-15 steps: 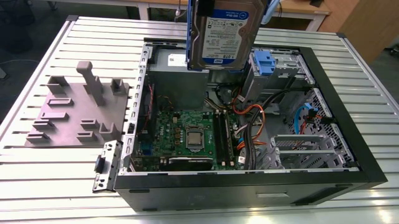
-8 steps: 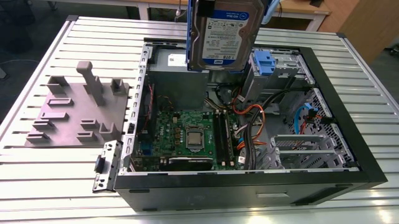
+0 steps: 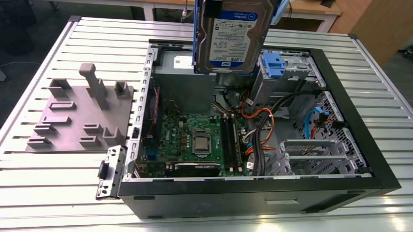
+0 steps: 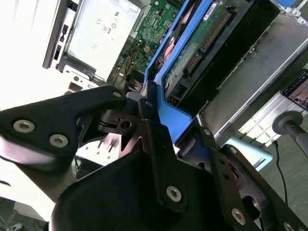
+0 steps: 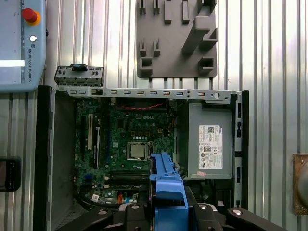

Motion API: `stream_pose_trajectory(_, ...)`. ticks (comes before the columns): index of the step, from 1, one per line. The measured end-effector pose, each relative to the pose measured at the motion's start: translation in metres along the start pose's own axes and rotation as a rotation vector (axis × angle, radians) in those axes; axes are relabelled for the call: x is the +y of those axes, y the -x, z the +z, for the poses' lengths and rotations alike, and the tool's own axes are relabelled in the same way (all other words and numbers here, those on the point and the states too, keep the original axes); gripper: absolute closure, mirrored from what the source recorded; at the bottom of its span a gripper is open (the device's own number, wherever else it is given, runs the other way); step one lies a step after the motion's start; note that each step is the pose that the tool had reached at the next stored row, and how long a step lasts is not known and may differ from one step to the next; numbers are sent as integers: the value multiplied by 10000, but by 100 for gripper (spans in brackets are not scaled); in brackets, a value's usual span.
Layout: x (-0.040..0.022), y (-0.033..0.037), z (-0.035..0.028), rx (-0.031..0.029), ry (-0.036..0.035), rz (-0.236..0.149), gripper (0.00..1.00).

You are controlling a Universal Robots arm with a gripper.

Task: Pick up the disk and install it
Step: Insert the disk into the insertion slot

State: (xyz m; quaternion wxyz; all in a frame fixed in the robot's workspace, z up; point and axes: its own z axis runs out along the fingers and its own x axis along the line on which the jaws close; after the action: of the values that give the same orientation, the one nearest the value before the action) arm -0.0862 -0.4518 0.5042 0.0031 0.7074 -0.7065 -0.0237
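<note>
The disk (image 3: pixel 229 36), a silver hard drive with a white-and-blue label in a blue carrier bracket, hangs upright above the back of the open computer case (image 3: pixel 361 111). In the second wrist view my gripper (image 4: pixel 173 120) is shut on the bracket's blue end, and the disk's underside (image 4: pixel 202 43) with its green board and connector extends away from the fingers. In the first wrist view the blue bracket (image 5: pixel 166 185) sits between the fingers of my gripper (image 5: pixel 166 208), over the motherboard (image 5: pixel 130 139).
Inside the case are a grey metal box with a white sticker (image 5: pixel 209 144), a blue clip on a silver cage (image 3: pixel 272 65), and orange and blue cables (image 3: pixel 258 121). A grey fixture plate (image 3: pixel 84 116) lies at the exterior view's left. A pendant (image 5: pixel 21 43) lies beside the case.
</note>
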Motion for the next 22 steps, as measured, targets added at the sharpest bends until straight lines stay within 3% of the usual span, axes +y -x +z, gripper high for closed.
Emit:
stream_pose_trajectory(9,-1,-10,0,0,0,-2,63)
stream_pose_trajectory(17,0,-159,4,2,0,-1,63)
stream_pose_trajectory(22,-20,-171,14,12,0,0,63)
